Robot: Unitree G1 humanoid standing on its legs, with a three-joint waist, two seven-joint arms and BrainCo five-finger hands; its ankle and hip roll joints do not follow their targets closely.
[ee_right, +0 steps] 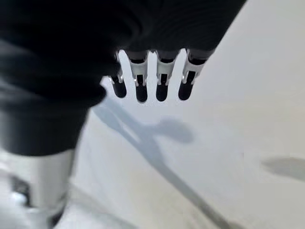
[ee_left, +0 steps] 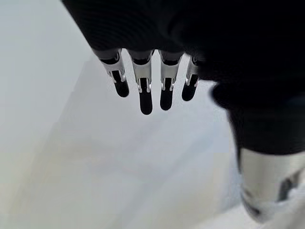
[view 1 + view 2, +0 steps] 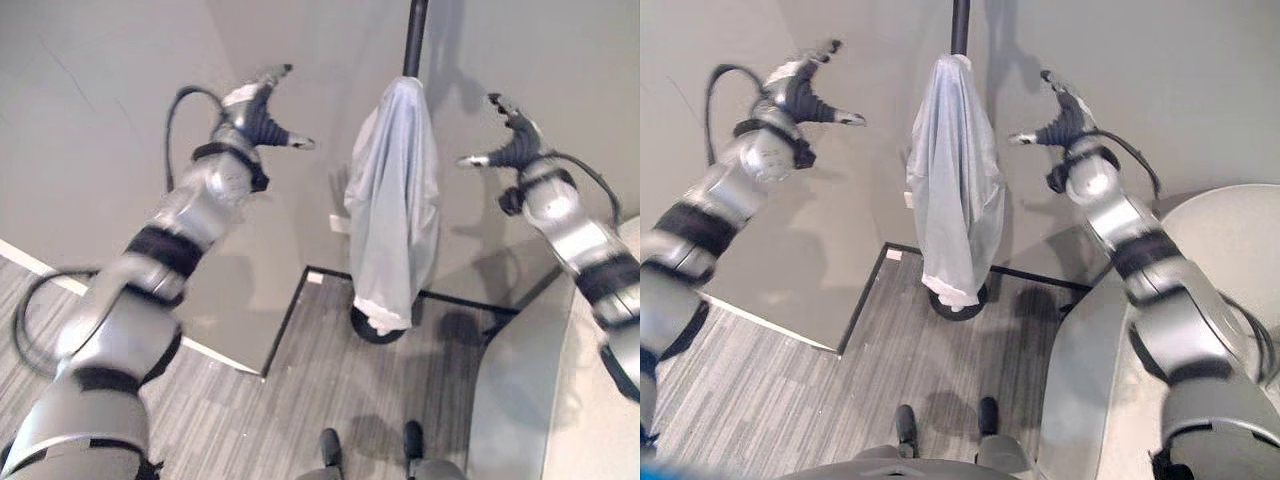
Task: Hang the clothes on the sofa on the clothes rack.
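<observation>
**Shirt is hanging, hands are free**

A plain grey wall (image 3: 100,120) is standing behind everything, and a striped grey floor (image 3: 330,380) is lying below it. The black pole of the clothes rack (image 3: 414,35) is rising at 12 o'clock in the head views, and its round base (image 3: 958,300) is sitting on the floor near the middle.

A pale blue-grey shirt (image 3: 393,200) is hanging on the rack. Its top is draping over the pole and its white hem is dangling just above the base.

The left hand (image 3: 262,112) is hovering up high at 10 o'clock, beside the shirt but not touching it. Its fingers (image 2: 145,93) are reaching out straight and are holding nothing. The right hand (image 3: 1065,118) is hovering at 2 o'clock, on the other side of the shirt and apart from it. Its fingers (image 1: 140,83) are also stretching out straight and are holding nothing.

A pale curved piece of furniture (image 3: 1220,260), maybe the sofa, is showing at 4 o'clock, and no clothes are lying on the part in sight.

It looks like the hanging is done for this shirt. Whether more clothes are waiting, I cannot tell.
</observation>
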